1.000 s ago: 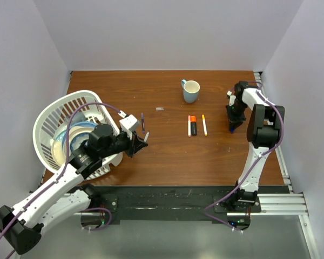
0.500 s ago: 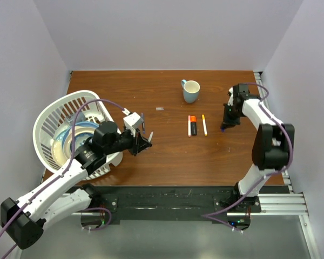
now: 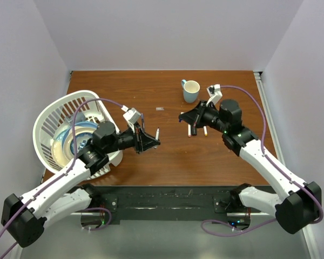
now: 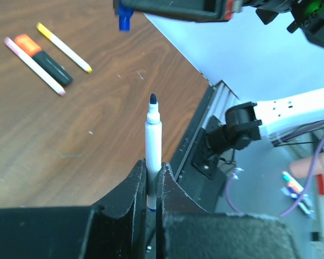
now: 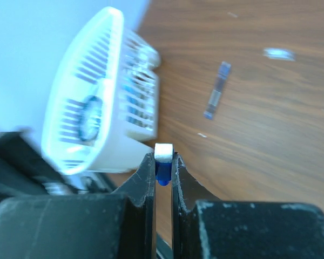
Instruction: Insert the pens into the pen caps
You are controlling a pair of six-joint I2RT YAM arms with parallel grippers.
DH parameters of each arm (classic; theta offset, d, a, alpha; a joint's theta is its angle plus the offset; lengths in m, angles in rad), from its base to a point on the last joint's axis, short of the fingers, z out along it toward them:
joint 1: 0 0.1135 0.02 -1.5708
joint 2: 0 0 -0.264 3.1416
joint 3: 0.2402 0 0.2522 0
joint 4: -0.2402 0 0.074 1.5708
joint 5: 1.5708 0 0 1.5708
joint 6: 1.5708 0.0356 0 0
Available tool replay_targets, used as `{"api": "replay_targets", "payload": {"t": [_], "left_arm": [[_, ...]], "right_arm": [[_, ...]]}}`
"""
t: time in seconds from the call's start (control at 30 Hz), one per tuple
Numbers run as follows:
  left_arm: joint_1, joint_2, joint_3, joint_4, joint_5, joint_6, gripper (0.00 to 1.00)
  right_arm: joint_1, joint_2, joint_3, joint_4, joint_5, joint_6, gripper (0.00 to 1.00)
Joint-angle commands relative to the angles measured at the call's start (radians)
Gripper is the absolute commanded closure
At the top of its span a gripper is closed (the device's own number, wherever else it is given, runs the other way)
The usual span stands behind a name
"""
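Right claw [image 3: 181, 117] with cap [image 5: 162, 174], nearer pen [image 4: 153, 145]

Bright, even light, faint soft shadows, blur across the right wrist view.

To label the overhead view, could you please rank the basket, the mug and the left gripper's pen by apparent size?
1. white basket, far largest
2. mug
3. pen, smallest, though held above the table, so nearer the camera
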State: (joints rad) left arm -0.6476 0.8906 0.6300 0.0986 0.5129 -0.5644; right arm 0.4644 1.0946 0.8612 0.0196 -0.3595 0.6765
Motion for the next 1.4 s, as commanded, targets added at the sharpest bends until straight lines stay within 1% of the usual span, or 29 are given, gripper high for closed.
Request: {"api": "replay_targets", "payload": {"t": [0.0,0.03,0.13,0.27,0.4,0.57,0.63,0.73,0.8,0.87,1.03,1.23,1.3,1.37], "left_arm": [[0.003,0.021,-0.029,0.136,0.056,-0.107,1.00],[0.003,0.022,-0.035,0.160,0.058,-0.117,1.00],[0.003,0.034,-0.059,0.217,0.058,-0.163,1.00],[0.003,0.056,-0.084,0.283,0.088,-0.212,1.00],[0.003,0.050,-0.078,0.266,0.093,-0.207,1.00],[0.003,0.042,-0.072,0.263,0.122,-0.186,1.00],[0.003,0.048,-0.069,0.262,0.134,-0.169,1.00],[0.005,0.053,-0.069,0.260,0.151,-0.149,1.00],[0.003,0.053,-0.067,0.250,0.154,-0.132,1.00],[0.003,0.057,-0.059,0.242,0.154,-0.121,1.00],[0.003,0.059,-0.053,0.224,0.156,-0.101,1.00],[0.003,0.050,-0.058,0.205,0.138,-0.083,1.00],[0.003,0.051,-0.058,0.208,0.131,-0.080,1.00],[0.003,0.065,-0.049,0.210,0.131,-0.078,1.00]], "right_arm": [[0.063,-0.016,-0.062,0.342,-0.127,0.144,1.00],[0.075,-0.016,-0.082,0.402,-0.127,0.153,1.00],[0.117,-0.024,-0.097,0.477,-0.115,0.175,1.00],[0.134,-0.044,-0.093,0.484,-0.087,0.161,1.00],[0.149,-0.035,-0.087,0.482,-0.104,0.178,1.00],[0.166,-0.016,-0.051,0.431,-0.117,0.153,1.00],[0.172,-0.003,-0.015,0.367,-0.127,0.137,1.00],[0.175,0.010,0.004,0.338,-0.144,0.129,1.00],[0.177,0.017,0.024,0.312,-0.156,0.110,1.00],[0.178,0.021,0.038,0.244,-0.160,0.084,1.00],[0.177,0.019,0.048,0.178,-0.150,0.048,1.00],[0.178,0.034,0.049,0.161,-0.183,0.044,1.00],[0.181,0.024,0.010,0.206,-0.196,0.061,1.00],[0.187,0.007,-0.010,0.207,-0.206,0.074,1.00]]}}
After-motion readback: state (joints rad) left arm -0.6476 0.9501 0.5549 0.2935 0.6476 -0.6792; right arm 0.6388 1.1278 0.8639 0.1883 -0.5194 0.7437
